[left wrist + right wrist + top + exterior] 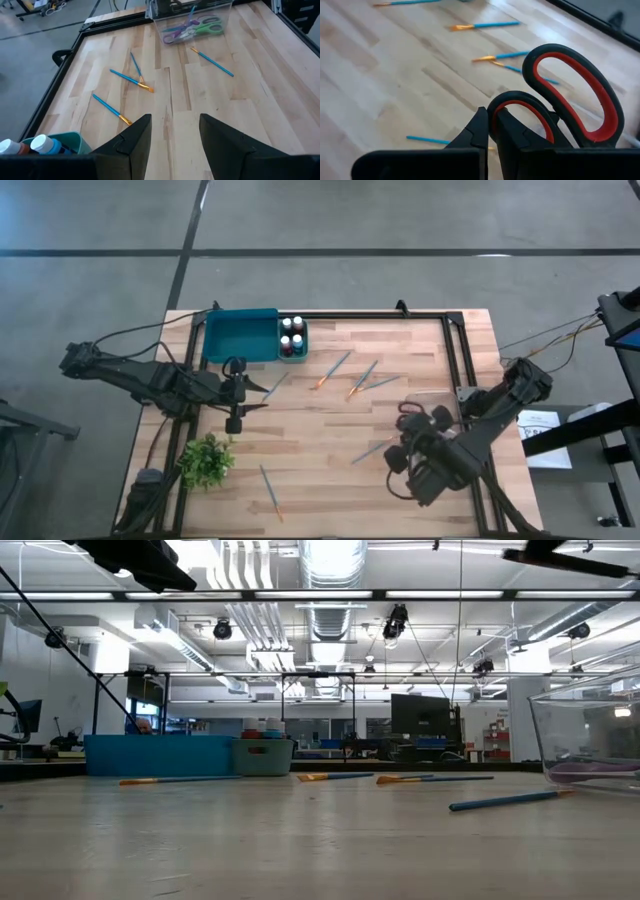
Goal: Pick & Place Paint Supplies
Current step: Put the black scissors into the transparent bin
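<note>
Several thin blue paintbrushes lie flat on the wooden table: three near the middle (365, 377), one (275, 387) by my left gripper, one (372, 450) beside my right gripper, and one (270, 492) near the front edge. My left gripper (175, 140) is open above bare wood, with the brushes (131, 80) ahead of it. My right gripper (490, 132) hovers at the table's right and is shut on red-handled scissors (580, 95). My right gripper pinches the scissors between its two fingers at the rim of the smaller red-lined handle ring (501, 111). Both rings stick out past the fingertips, above the table. The fingers hide the blades.
A teal tray (240, 335) and a small bin of paint bottles (293, 338) sit at the far left. A clear container (192, 22) of purple and green scissors stands at the right. A green plant (205, 462) sits front left. A black frame (455, 350) borders the table.
</note>
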Robot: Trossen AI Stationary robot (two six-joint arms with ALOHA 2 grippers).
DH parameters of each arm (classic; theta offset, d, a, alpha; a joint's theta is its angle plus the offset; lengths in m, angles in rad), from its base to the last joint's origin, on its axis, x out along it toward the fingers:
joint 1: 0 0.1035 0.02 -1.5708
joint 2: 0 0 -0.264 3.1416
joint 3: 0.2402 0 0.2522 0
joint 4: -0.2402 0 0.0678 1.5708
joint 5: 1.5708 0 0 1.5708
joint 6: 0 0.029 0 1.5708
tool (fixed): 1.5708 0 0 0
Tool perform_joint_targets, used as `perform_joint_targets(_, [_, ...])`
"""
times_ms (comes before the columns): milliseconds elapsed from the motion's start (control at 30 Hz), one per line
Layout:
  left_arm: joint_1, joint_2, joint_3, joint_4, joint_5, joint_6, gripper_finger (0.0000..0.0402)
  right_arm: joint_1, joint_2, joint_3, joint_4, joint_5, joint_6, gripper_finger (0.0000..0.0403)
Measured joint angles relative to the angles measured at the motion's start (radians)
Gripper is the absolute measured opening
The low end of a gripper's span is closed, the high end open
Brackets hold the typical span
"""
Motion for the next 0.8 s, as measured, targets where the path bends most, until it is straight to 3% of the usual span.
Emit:
perform_joint_targets(433, [0.0, 0.0, -0.015, 0.0, 0.001, -0.039, 0.0173, 0.075, -0.038, -0.238, 0.012, -0.059, 0.344, 0.0008])
perform_joint_targets(800, [0.0, 0.001, -0.018, 0.001, 0.0, -0.06, 0.0173, 0.079, -0.064, -0.335, 0.14, -0.018, 0.367, 0.0008])
